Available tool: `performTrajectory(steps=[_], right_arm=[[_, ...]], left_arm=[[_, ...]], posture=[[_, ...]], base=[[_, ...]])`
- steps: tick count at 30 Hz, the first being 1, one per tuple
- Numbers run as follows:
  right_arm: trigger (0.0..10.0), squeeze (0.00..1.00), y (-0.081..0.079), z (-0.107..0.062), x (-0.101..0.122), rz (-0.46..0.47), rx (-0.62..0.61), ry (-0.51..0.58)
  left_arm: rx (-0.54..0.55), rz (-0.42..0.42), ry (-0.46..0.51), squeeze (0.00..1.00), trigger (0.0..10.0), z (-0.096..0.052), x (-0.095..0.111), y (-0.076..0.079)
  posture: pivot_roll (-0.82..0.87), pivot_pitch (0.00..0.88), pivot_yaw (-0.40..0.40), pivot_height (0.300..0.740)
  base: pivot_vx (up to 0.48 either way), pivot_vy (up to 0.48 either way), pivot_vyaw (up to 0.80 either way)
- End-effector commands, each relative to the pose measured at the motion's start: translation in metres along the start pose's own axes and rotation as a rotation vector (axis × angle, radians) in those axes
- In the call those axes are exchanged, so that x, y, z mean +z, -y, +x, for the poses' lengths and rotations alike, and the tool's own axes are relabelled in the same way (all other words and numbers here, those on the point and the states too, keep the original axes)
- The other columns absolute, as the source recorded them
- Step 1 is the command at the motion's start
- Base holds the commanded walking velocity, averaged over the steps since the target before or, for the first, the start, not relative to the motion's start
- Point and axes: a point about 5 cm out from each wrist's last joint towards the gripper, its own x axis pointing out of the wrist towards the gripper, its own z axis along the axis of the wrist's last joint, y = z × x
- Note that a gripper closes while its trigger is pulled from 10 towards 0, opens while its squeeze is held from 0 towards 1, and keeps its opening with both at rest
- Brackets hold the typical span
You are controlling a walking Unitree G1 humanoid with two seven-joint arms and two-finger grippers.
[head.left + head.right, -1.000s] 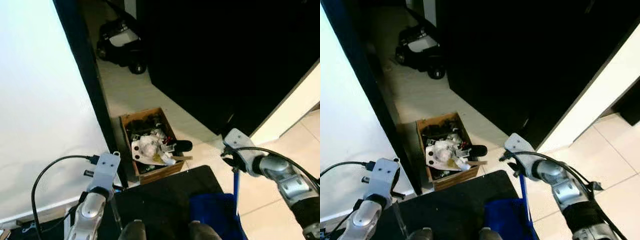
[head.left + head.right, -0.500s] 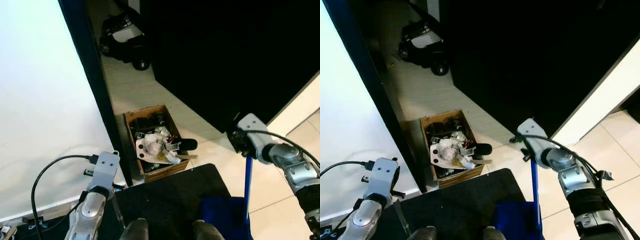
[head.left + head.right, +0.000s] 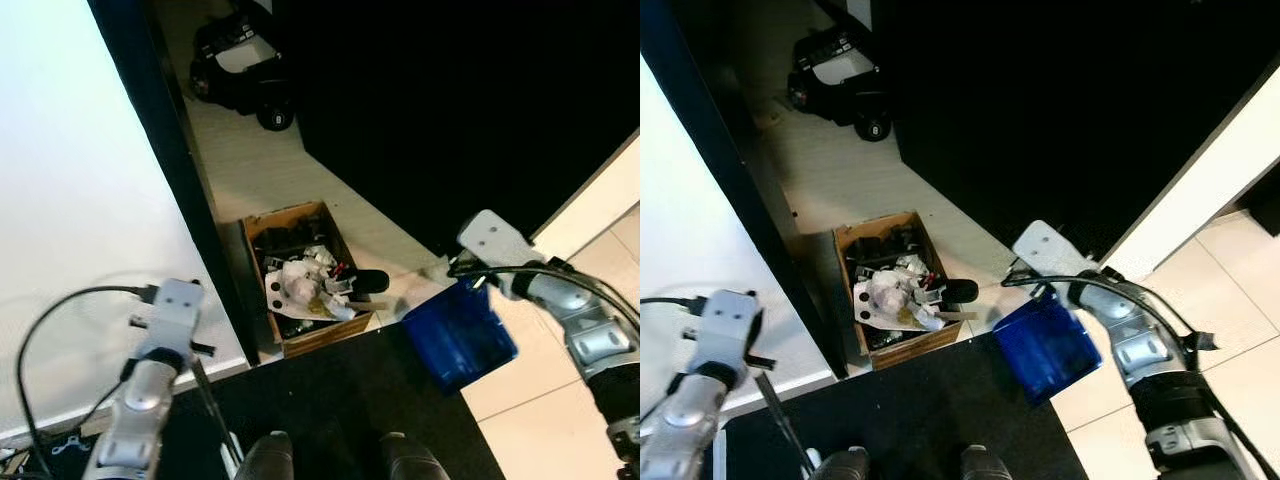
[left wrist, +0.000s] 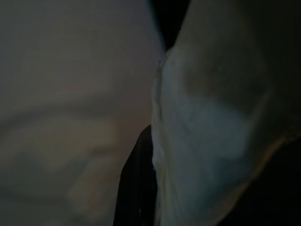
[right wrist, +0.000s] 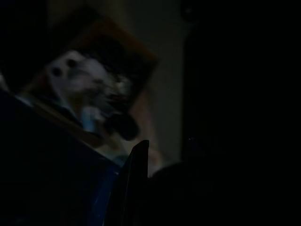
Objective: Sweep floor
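Observation:
A blue dustpan [image 3: 458, 335] hangs tilted above the floor, just right of an open cardboard box [image 3: 325, 337] full of crumpled paper and rubbish [image 3: 300, 285]. My right gripper [image 3: 470, 283] is shut on the dustpan's handle at its upper edge. In the right wrist view the box [image 5: 89, 80] lies ahead past the dark blue pan [image 5: 47, 179]. My left gripper [image 3: 185, 355] is low on the left, shut on a thin broom handle [image 3: 212, 408] that slants down over the black mat [image 3: 340, 400].
A black vertical door frame [image 3: 190, 200] stands just left of the box, with a white wall [image 3: 70, 200] beyond it. A black toy car [image 3: 240, 80] sits at the far end of the passage. A dark panel [image 3: 450, 100] fills the right. Pale tiles [image 3: 540, 390] lie right of the mat.
My right arm has lifted the dustpan off the mat and tipped it toward the box. My left arm with the broom handle has shifted left.

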Motion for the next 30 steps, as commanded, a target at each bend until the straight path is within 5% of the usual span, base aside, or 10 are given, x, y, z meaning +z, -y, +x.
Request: performTrajectory(steps=[1,2,8,23,30], right_arm=[[10.0,0.00,-0.002,-0.001,-0.003,0.013,0.001,-0.007],[10.0,0.00,-0.005,0.004,-0.001,0.047,-0.016,0.014],[10.0,0.00,-0.005,0.015,0.008,0.143,-0.153,0.090],[10.0,0.00,-0.037,0.032,0.022,0.389,-0.222,0.218],[10.0,0.00,-0.040,0.036,0.029,0.442,-0.234,0.258]], left_arm=[[0.016,0.022,0.019,0.00,10.0,-0.001,0.004,-0.009],[0.081,0.024,0.031,0.00,10.0,0.001,0.008,-0.024],[0.187,-0.045,0.052,0.00,10.0,0.006,0.015,-0.045],[0.105,-0.129,0.008,0.00,10.0,0.000,-0.001,-0.007],[0.093,-0.134,0.004,0.00,10.0,0.000,-0.001,-0.004]], posture=[[0.13,0.104,-0.079,0.740],[0.13,0.102,-0.079,0.740],[0.14,0.098,-0.076,0.740],[0.15,0.097,-0.067,0.740],[0.15,0.096,-0.070,0.740]], base=[[0.000,0.000,0.00],[0.000,0.000,0.00],[0.000,0.000,0.00],[0.000,0.000,0.00],[0.000,0.000,0.00]])
